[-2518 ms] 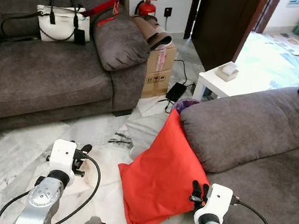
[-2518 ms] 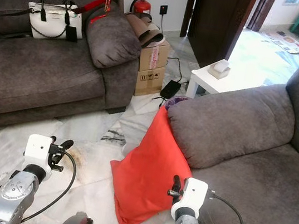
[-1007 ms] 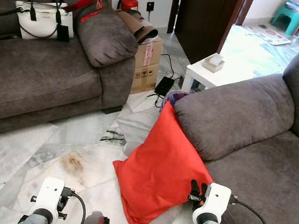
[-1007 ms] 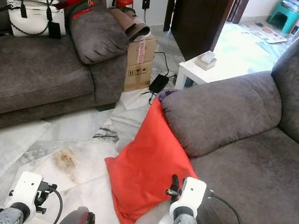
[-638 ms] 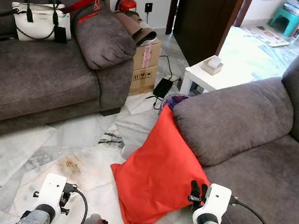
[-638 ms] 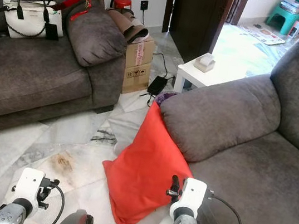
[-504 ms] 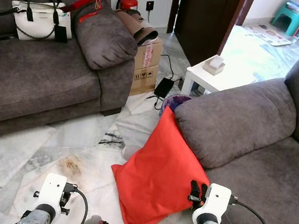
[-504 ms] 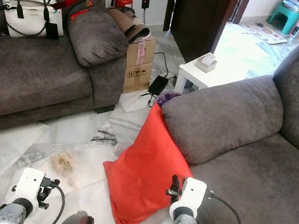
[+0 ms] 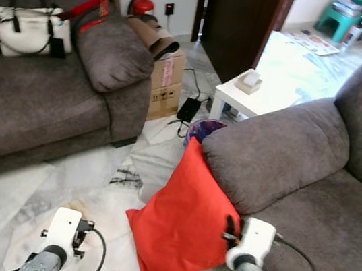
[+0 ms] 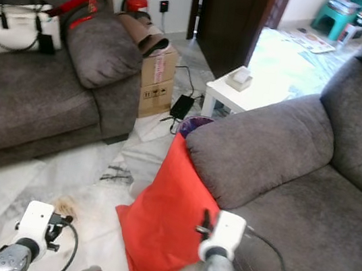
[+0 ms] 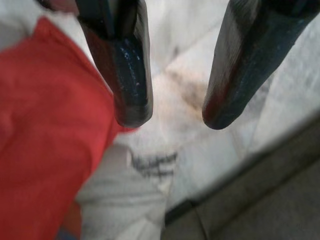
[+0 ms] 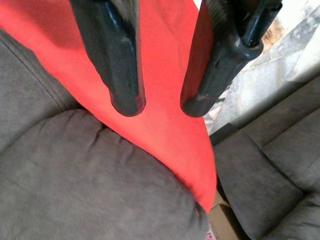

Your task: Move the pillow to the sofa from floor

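Red pillow [image 9: 184,228] stands on its lower corner on the marble floor [image 9: 86,176], leaning w/ its upper edge against the armrest of the grey sofa [image 9: 308,195] on your right. Not on the seat yet.

R gripper [image 12: 160,102]: fingers spread, nothing between them; you see it low by the pillow's right edge, next to the sofa front, pointing at the red fabric. Contact w/ pillow: can't tell.

L gripper [image 11: 172,117]: fingers spread, empty, over bare floor left of the pillow, above a brown stain [image 9: 78,209].

Other items you see: second grey sofa [image 9: 35,107] far left w/ white handbag [image 9: 23,27]; cardboard box [image 9: 165,82] beside it; fire extinguisher [image 9: 142,0] at wall; small white table [image 9: 255,95] behind the armrest.
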{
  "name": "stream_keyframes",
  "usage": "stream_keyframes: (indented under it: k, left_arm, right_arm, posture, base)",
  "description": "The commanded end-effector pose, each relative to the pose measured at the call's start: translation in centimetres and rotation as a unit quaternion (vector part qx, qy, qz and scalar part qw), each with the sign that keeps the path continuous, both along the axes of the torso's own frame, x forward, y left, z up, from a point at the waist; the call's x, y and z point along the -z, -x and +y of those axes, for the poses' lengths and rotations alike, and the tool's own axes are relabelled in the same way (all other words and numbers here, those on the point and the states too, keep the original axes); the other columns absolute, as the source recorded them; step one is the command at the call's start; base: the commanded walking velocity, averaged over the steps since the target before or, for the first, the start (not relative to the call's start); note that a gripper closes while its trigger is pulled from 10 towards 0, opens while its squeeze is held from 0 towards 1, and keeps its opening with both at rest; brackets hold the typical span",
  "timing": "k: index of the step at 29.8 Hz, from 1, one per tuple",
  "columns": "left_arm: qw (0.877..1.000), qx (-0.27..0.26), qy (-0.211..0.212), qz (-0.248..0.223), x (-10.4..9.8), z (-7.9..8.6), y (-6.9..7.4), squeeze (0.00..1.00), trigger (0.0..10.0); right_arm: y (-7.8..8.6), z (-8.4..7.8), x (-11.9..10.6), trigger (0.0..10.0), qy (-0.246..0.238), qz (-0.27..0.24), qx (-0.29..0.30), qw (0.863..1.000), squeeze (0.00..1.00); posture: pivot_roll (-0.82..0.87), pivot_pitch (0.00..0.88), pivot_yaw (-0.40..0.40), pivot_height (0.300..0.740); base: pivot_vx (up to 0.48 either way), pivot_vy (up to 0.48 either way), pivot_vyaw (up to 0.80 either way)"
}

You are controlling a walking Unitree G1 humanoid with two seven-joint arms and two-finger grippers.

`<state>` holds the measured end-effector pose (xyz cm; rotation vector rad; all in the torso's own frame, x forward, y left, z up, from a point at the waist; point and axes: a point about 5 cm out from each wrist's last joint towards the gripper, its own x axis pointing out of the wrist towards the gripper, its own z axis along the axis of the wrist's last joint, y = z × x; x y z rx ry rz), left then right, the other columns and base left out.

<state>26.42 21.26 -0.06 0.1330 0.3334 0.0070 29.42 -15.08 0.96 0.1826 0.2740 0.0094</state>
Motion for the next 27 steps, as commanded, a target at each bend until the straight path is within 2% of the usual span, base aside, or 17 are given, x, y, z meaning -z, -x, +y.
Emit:
stream_keyframes:
  k: [1, 7, 10, 20, 27]
  left_arm:
    - [1.0, 0.002, 0.001, 0.017, 0.82, -0.09, 0.87, 0.0, 10.0]
    - [1.0, 0.005, 0.002, 0.021, 0.95, -0.24, 0.92, 0.0, 10.0]
    - [0.999, 0.025, 0.009, 0.024, 1.11, -0.66, 1.09, 0.0, 10.0]
    - [1.0, 0.006, 0.001, 0.022, 1.13, -0.25, 1.23, 0.0, 10.0]
    - [1.0, 0.004, 0.001, 0.022, 1.11, -0.08, 1.24, 0.0, 10.0]
  right_arm:
    - [0.73, -0.71, 0.69, 10.0, 0.002, 0.012, 0.013, 1.0, 0.0]
    - [0.71, -0.83, 0.7, 10.0, 0.002, 0.013, 0.015, 1.0, 0.0]
    - [0.72, -0.85, 0.72, 10.0, 0.002, 0.014, 0.016, 1.0, 0.0]
    - [0.8, -0.98, 0.82, 10.0, 0.002, 0.017, 0.016, 1.0, 0.0]
    - [0.94, -1.29, 1.04, 10.0, -0.003, 0.026, 0.023, 0.999, 0.0]
  posture:
    - [0.07, 0.14, 0.037, 0.636]
    - [0.07, 0.142, 0.035, 0.636]
    - [0.07, 0.144, 0.035, 0.636]
    - [0.07, 0.146, 0.036, 0.636]
    - [0.07, 0.147, 0.038, 0.636]
  base:
    - [0.48, 0.0, 0.0]
    - [0.391, 0.0, 0.0]
    - [0.0, 0.0, 0.0]
    - [0.0, 0.0, 0.0]
    - [0.366, 0.0, -0.07]
